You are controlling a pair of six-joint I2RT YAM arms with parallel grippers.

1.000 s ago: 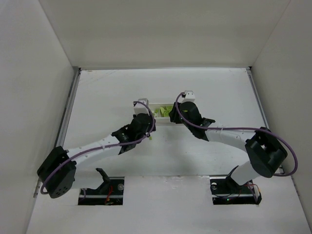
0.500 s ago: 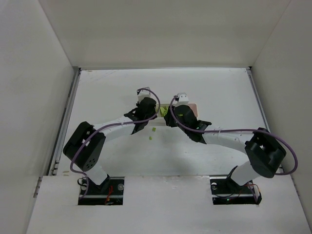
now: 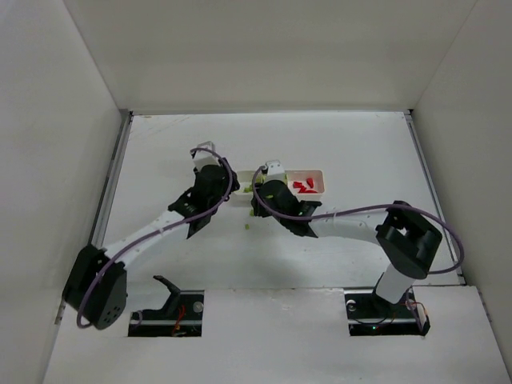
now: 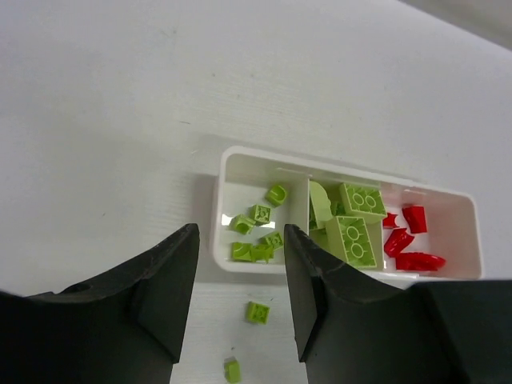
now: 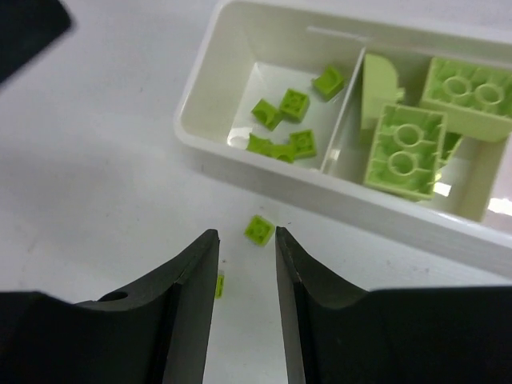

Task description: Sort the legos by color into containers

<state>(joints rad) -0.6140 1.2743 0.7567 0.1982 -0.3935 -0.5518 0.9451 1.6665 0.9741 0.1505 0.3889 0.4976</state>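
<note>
The white tray has three compartments. Its left one holds several small lime-green legos, the middle one holds larger green bricks, and the right one holds red pieces, also seen from above. Two small green legos lie on the table before the tray: one just beyond my right fingertips and one lower down. Both also show in the left wrist view. My left gripper is open and empty, left of the tray. My right gripper is open and empty, over the tray's left front.
White walls enclose the table on three sides. The right arm's forearm stretches across the table in front of the tray. Bare table lies behind the tray and to both sides.
My left gripper has swung left, off the tray. My right gripper has moved left along the tray, uncovering the red compartment. Two green legos now lie on the table before the tray.
</note>
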